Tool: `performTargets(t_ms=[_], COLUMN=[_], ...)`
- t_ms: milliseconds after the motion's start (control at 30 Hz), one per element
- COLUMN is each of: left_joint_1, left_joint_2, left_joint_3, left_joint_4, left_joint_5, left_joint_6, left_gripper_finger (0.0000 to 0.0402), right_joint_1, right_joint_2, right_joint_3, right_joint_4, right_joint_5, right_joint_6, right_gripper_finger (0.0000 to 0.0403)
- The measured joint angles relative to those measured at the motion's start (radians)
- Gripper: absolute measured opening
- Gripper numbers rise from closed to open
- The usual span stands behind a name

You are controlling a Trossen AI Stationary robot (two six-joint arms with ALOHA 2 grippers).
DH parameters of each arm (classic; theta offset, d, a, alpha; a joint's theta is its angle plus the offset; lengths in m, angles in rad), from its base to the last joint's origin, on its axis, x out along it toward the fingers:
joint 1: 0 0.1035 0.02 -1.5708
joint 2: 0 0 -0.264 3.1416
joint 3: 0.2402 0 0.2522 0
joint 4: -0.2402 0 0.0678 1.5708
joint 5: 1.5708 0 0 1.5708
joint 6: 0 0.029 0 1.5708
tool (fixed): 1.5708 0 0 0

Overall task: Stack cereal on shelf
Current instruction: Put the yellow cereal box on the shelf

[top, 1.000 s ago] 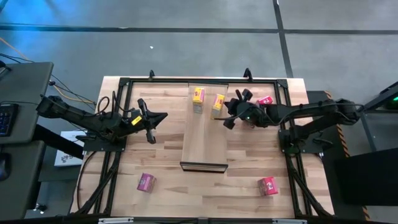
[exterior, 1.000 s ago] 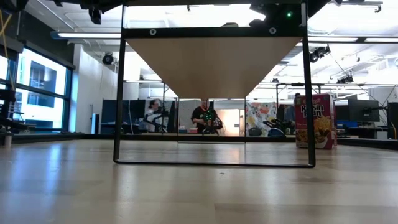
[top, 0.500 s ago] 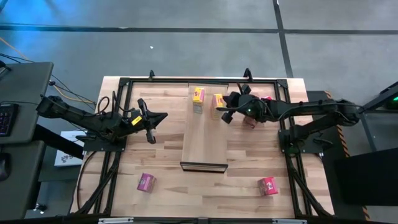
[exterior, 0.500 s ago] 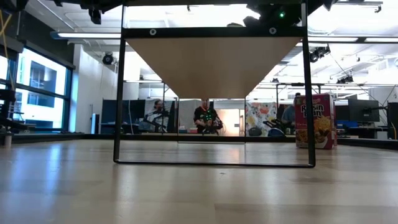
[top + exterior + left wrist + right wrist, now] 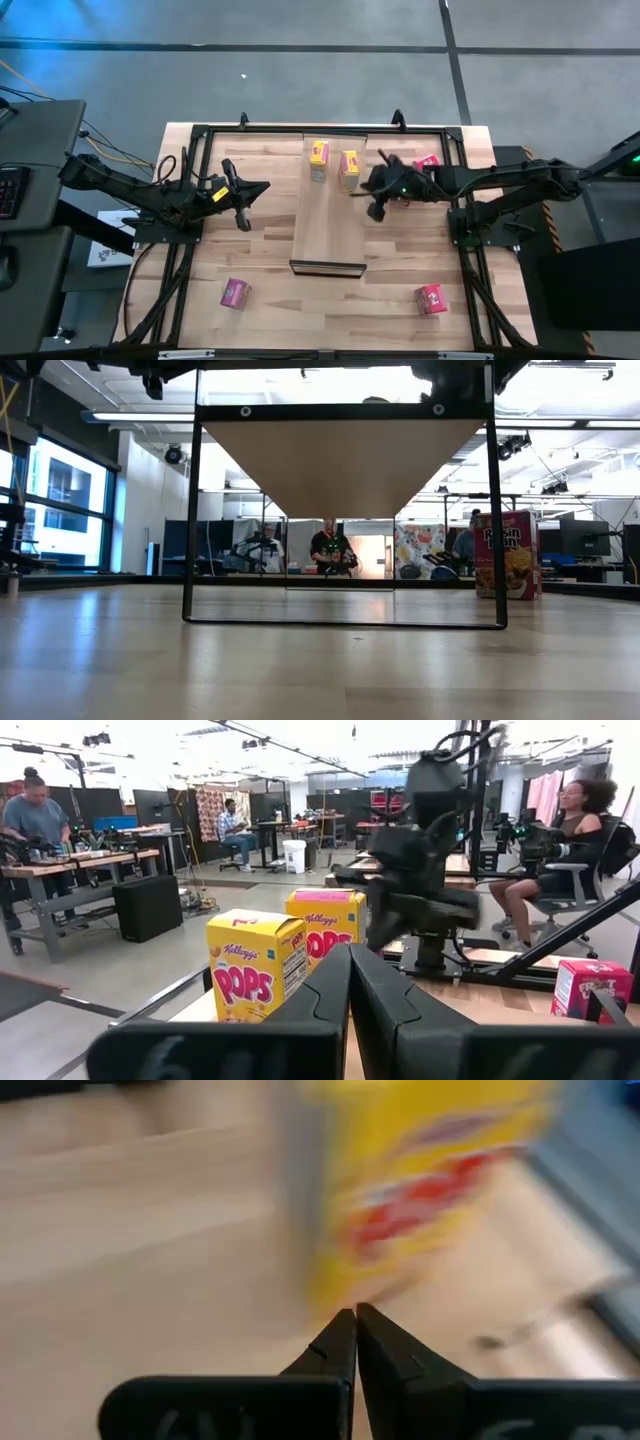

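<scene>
boxes (image 5: pixel 349 170) look light, stiff, tippy; pinch across the narrow sides, mid-height. right gripper (image 5: pixel 374 211) is closed and empty beside the shelf (image 5: pixel 328 235); left gripper (image 5: pixel 243 203) is closed and empty too.

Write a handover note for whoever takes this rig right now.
Left gripper: shut, empty, waiting left of the shelf.
Right gripper: shut, empty, by the shelf's right edge, beside a yellow box.
Done: two yellow boxes upright at the shelf's far end, second one at.
Left: pink box near left, red box near right, another red box behind the right arm. Sixth box not visible.
</scene>
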Motion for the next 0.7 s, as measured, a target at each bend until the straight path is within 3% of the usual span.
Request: performTargets(t_ms=[167, 467, 700], left_joint_1=[0.0, 0.0, 0.0], left_joint_2=[0.0, 0.0, 0.0], left_joint_3=[0.0, 0.0, 0.0], left_joint_4=[0.003, 0.002, 0.002], left_joint_5=[0.0, 0.0, 0.0], left_joint_6=[-0.008, -0.008, -0.008], left_gripper_finger=[0.0, 0.0, 0.0], right_joint_1=[0.066, 0.066, 0.024], right_joint_2=[0.033, 0.102, 0.102], right_joint_3=[0.0, 0.0, 0.0], right_joint_4=[0.039, 0.137, 0.19], right_joint_5=[-0.054, 0.127, 0.098], right_joint_6=[-0.042, -0.154, -0.175], right_gripper_finger=[0.0, 0.0, 0.0])
